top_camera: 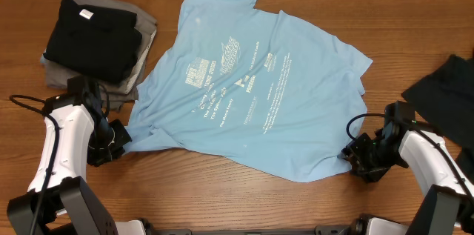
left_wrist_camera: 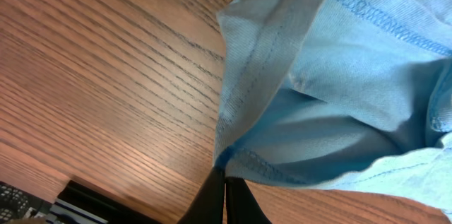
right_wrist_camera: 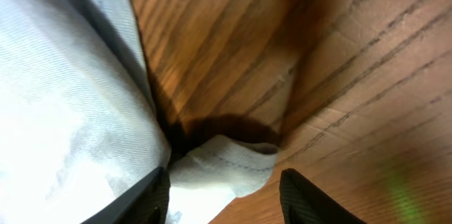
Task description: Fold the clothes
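A light blue T-shirt (top_camera: 252,87) with pale printed text lies spread out, print up, in the middle of the wooden table. My left gripper (top_camera: 118,138) is at its lower left corner, and in the left wrist view the gripper (left_wrist_camera: 224,180) is shut on the stitched hem (left_wrist_camera: 254,160), which rises from the pinch. At the shirt's lower right corner, my right gripper (top_camera: 357,157) is open. The right wrist view shows its fingers (right_wrist_camera: 152,196) spread wide, with a folded bit of hem (right_wrist_camera: 226,160) lying loose on the wood between them.
A folded black shirt (top_camera: 92,35) sits on a folded grey one (top_camera: 144,24) at the back left. A dark garment (top_camera: 444,90) lies at the right edge. Bare wood (top_camera: 222,190) runs along the front.
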### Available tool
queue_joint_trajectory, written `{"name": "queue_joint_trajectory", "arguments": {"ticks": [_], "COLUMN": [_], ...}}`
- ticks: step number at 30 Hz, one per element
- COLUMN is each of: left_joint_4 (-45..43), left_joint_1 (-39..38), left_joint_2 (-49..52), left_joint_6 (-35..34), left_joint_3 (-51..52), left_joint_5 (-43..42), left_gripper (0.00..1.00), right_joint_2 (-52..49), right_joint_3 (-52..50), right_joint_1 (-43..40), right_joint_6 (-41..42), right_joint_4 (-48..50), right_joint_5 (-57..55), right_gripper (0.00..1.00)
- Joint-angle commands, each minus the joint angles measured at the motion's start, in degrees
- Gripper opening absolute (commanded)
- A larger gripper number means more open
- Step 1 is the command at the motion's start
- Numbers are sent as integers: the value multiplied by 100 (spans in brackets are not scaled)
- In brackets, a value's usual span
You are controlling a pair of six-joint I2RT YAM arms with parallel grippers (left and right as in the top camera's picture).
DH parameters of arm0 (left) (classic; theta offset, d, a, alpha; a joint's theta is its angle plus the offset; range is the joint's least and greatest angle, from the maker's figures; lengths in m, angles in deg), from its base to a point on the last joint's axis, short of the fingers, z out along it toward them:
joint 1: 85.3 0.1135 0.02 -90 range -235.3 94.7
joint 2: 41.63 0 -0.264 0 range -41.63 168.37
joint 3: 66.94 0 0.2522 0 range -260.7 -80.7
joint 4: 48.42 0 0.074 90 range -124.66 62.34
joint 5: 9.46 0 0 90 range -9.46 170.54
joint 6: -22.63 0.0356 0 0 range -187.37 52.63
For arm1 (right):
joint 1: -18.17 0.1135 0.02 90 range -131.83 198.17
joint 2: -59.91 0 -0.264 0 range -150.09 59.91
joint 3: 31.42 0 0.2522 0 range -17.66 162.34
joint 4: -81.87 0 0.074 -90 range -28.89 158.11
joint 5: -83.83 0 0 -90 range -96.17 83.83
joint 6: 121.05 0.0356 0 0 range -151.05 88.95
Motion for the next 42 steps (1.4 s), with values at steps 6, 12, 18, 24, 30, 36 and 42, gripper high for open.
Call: {"name": "queue_joint_trajectory", "arguments": {"ticks": [6,12,18,24,30,36,42], "left_joint_4": [-37,20,116,348,627,815,769], "left_joint_1": [-20,-4,-4,-4,-4,-11,-11], "left_joint_2": [-120,-120,-122,-122,-122,-122,-133], "left_joint_6": [114,114,109,109,66,90,472], "left_joint_3": [-109,-122,-157,-313,-518,-584,-645], "left_joint_5": [-39,74,160,197,463,321,-212], "left_gripper": [4,4,4,4,4,20,27], "right_joint_2": [33,402,1040,1434,1318,223,-1403], "right_joint_3": [-240,1217,2680,2747,2747,2739,2739], "right_joint_1": [-33,-50,-44,-50,-50,-48,-50], "right_joint_6": [262,136,138,160,153,-192,-778], "right_joint_4": [146,-1281,-2780,-3261,-1818,848,2490], "right_joint_5": [-22,-813,-1287,-1342,-1370,-1147,-855], "right_gripper": [4,4,4,40,52,54,55]}}
